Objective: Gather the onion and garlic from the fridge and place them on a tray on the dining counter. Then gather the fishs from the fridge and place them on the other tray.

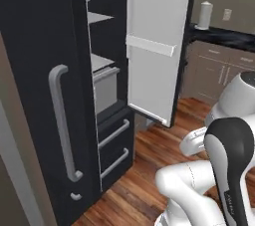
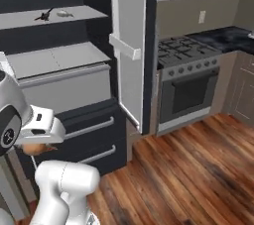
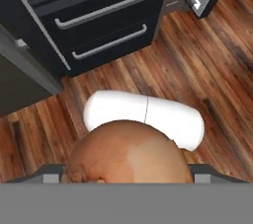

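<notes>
The onion (image 3: 128, 149), an orange-brown ball, sits right in front of the hand camera with my gripper (image 3: 126, 171) shut on it. In the right base view the onion (image 2: 35, 147) hangs under the gripper (image 2: 39, 140), low and in front of the fridge drawers. The black fridge (image 1: 45, 46) has its right door (image 1: 152, 46) swung open and its left door closed. A small silver-grey fish (image 2: 63, 14) lies on an upper shelf (image 2: 54, 21). The garlic, the trays and the dining counter are out of view.
Two handled fridge drawers (image 3: 104, 16) lie below the shelves. A stove with an oven (image 2: 188, 85) stands right of the open door. A dark counter on beige cabinets (image 1: 224, 36) carries a pale canister (image 1: 205, 15). Wooden floor (image 2: 188, 179) spreads to the right.
</notes>
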Controlling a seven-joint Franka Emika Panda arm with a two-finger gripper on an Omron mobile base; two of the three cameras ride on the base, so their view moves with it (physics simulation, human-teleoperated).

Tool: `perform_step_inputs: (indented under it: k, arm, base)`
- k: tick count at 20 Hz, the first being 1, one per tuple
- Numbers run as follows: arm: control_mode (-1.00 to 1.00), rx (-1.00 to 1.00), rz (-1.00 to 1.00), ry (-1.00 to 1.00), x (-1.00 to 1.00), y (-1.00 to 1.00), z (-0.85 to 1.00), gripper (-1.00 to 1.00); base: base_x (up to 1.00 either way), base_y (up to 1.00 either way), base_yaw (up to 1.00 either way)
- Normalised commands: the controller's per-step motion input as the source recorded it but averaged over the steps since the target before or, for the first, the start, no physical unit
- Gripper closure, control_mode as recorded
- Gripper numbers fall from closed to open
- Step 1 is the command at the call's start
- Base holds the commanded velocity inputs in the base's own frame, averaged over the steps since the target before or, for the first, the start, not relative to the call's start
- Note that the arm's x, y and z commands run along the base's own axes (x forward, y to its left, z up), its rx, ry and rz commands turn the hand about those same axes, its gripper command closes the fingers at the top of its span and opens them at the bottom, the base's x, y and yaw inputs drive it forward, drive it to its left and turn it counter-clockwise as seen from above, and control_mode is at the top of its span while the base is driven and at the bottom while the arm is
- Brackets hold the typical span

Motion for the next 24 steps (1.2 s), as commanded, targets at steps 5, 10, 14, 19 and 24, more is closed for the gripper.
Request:
perform_step_inputs:
  k: [5, 10, 14, 19, 24]
  arm:
    - [1.00, 0.00, 0.00, 0.00, 0.00, 0.00, 0.00, 1.00]
    - [1.00, 0.00, 0.00, 0.00, 0.00, 0.00, 0.00, 1.00]
    - [1.00, 0.00, 0.00, 0.00, 0.00, 0.00, 0.00, 1.00]
    - [1.00, 0.00, 0.00, 0.00, 0.00, 0.00, 0.00, 1.00]
    - [1.00, 0.00, 0.00, 0.00, 0.00, 0.00, 0.00, 1.00]
  base:
    - [-0.70, 0.51, -0.50]
    - [-0.71, 0.50, -0.51]
    - [-0.74, 0.50, -0.51]
    - [-0.81, 0.49, -0.49]
    - [-0.94, 0.34, -0.45]
